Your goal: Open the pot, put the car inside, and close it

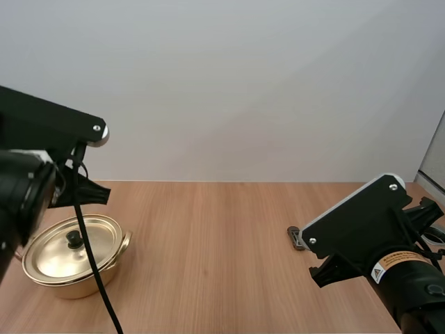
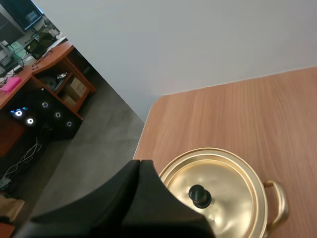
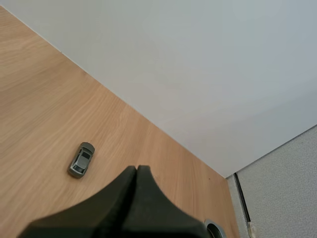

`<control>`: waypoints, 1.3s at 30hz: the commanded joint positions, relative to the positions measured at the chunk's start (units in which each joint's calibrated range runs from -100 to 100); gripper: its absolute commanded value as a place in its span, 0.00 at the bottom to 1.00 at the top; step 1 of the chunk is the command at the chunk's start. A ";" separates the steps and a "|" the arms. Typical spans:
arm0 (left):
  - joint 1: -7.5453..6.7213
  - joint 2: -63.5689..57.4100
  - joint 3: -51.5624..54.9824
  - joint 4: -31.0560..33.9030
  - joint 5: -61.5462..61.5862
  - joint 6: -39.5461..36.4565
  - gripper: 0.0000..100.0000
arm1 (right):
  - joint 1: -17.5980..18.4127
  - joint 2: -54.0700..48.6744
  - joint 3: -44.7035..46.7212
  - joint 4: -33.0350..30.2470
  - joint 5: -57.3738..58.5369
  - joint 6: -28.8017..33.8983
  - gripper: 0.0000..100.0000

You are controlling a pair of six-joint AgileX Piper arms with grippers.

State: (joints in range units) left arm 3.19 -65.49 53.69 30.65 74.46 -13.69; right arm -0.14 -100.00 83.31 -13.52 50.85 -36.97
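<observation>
pot (image 1: 69,261) sits at lower left of the high view, near the table (image 1: 208,236) edge, gold lid (image 1: 59,252) seated square on the rim. black knob (image 1: 74,239) stands upright at lid centre. nothing opened yet.

left gripper (image 2: 138,166): fingers pressed together into one dark wedge, nothing between them. it hangs above and just short of the knob (image 2: 200,195), apart from it. reads as a staging pose for the lid lift. jaws must part before they can take the knob.

car (image 3: 81,160): small, grey, on its wheels on bare wood. in the high view it peeks out at right of centre (image 1: 297,237), partly behind the right arm, well apart from the pot.

right gripper (image 3: 136,171): likewise closed flat, empty, held above the table near the car, not touching. likely parked there so the pick is short once the lid is off.

judgement: first step is still to do; lid first, car second.
</observation>
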 commanded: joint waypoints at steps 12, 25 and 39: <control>0.04 29.46 -11.43 -1.38 21.56 9.55 0.00 | -0.02 0.00 -0.03 0.30 0.03 0.03 0.00; 0.04 29.96 -11.43 -2.30 20.61 11.21 0.91 | -0.02 0.00 -0.03 0.30 0.03 0.03 0.00; 4.31 36.72 -11.43 -8.74 21.77 18.74 0.91 | -0.02 0.00 -0.03 0.29 0.25 0.03 0.00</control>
State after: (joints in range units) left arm 6.20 -29.54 42.27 24.11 96.60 2.51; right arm -0.14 -100.00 83.31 -13.22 51.02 -36.97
